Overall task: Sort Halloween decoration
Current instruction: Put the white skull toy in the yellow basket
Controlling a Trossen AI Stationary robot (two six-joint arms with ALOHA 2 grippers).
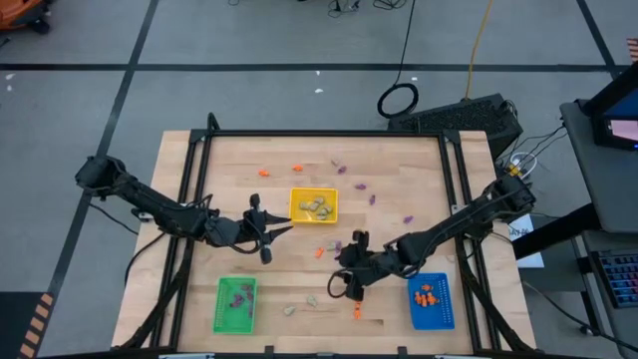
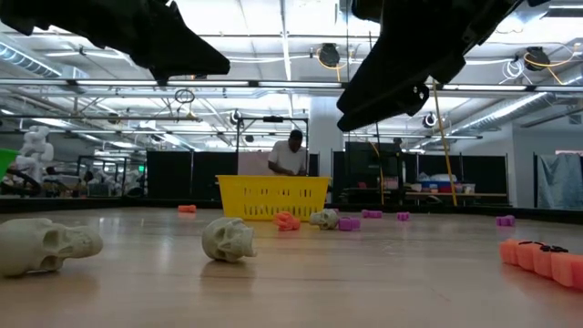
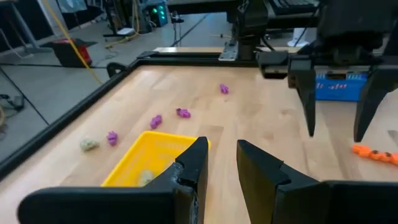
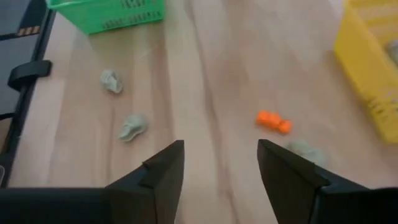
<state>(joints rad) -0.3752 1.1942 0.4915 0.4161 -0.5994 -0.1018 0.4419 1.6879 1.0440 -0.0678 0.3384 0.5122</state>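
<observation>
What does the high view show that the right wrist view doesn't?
Only the high view: the blue rectangular plastic tray holding orange trinkets, the left claw beside the yellow tray, and loose purple trinkets on the far half of the table.

Only the right wrist view: the right claw close up, open and empty, over bare wood.

Both: the yellow rectangular plastic tray, the green rectangular plastic tray, and loose pale skull trinkets.

We are seeing a wooden table (image 1: 399, 179) sitting inside a black frame, a yellow tray (image 1: 313, 205) lying near its middle, a green tray (image 1: 235, 304) and a blue tray (image 1: 431, 301) resting along the near edge, a person (image 2: 291, 154) standing behind.
</observation>
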